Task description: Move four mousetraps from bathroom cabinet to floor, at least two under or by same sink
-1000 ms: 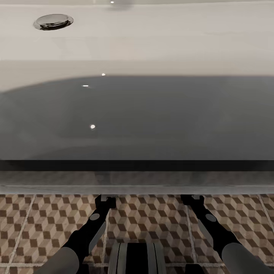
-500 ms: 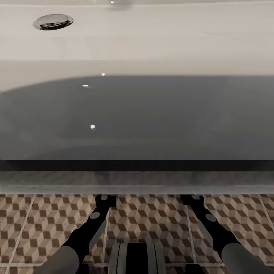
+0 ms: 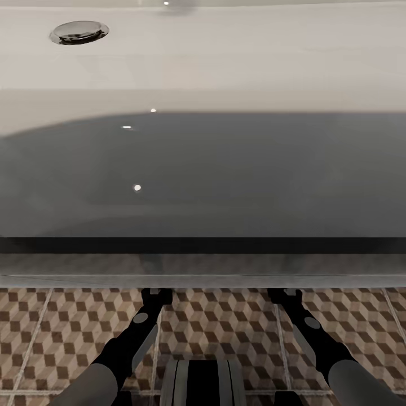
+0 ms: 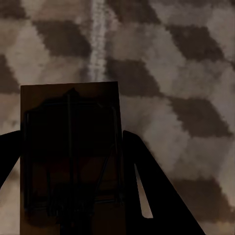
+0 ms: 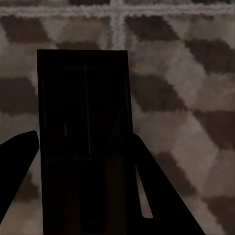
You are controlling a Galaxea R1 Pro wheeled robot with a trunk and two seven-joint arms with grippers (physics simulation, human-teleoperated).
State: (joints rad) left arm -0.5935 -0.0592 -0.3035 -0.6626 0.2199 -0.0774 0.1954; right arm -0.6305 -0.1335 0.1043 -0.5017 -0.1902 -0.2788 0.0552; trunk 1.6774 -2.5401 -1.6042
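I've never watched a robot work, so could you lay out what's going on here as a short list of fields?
Place: tiled bathroom floor in front of a white basin with a chrome drain
Left gripper: fingers closed on a mousetrap, held over the cube-pattern tiles
Right gripper: fingers closed on a second mousetrap, also over the tiles
Arms: both reach forward and down toward the basin's lower edge
Traps on floor: cannot tell whether they touch it yet
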